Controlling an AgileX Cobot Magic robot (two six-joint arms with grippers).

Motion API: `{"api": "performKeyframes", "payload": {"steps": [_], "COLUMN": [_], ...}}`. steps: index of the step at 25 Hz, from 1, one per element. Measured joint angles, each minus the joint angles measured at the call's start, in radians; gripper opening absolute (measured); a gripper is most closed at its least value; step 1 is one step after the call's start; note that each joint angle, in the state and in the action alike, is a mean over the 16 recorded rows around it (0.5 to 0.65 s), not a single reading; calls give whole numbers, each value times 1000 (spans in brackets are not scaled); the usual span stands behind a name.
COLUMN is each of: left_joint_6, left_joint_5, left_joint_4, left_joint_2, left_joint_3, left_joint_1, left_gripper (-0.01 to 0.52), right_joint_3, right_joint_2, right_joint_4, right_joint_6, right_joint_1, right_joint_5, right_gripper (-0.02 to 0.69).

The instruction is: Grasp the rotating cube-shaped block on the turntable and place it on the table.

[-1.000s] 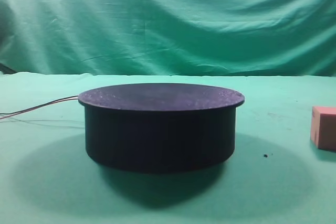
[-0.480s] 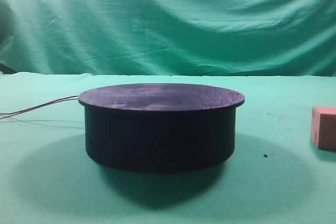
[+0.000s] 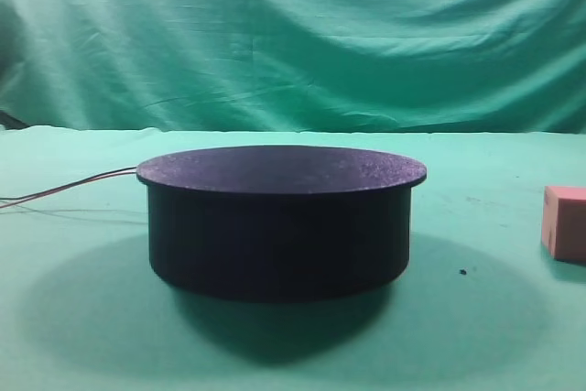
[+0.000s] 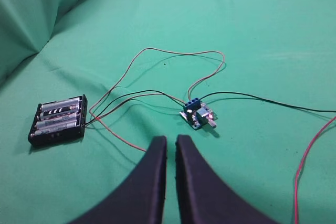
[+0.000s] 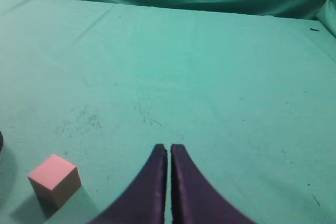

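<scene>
The black turntable point(image 3: 279, 217) stands mid-table with a bare top. The pinkish-tan cube-shaped block point(image 3: 565, 223) rests on the green table point(image 3: 476, 318) at the right edge of the exterior high view. The right wrist view shows the block point(image 5: 54, 179) at lower left, resting on the cloth. My right gripper point(image 5: 169, 149) is shut and empty, to the right of the block and apart from it. My left gripper point(image 4: 171, 140) hangs over the cloth with its fingers nearly together and nothing between them. Neither gripper shows in the exterior high view.
A black battery holder point(image 4: 58, 120) and a small blue circuit board point(image 4: 197, 114) lie on the cloth ahead of my left gripper, joined by red and black wires point(image 4: 157, 56). Thin wires point(image 3: 64, 191) run left from the turntable. A green backdrop curtain point(image 3: 293, 34) hangs behind.
</scene>
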Motion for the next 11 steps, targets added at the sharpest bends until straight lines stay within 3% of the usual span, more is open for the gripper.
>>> {"api": "performKeyframes", "payload": {"steps": [11], "left_joint_6": [0], "left_joint_5": [0], "left_joint_4": [0], "left_joint_2": [0], "left_joint_3": [0], "left_joint_1": [0], "left_gripper": [0], "right_joint_3": [17], "right_joint_2": [-29], "right_joint_4": [3], "right_joint_6": [-1], "right_joint_1": [-1], "right_joint_5": [24], "right_gripper": [0]}}
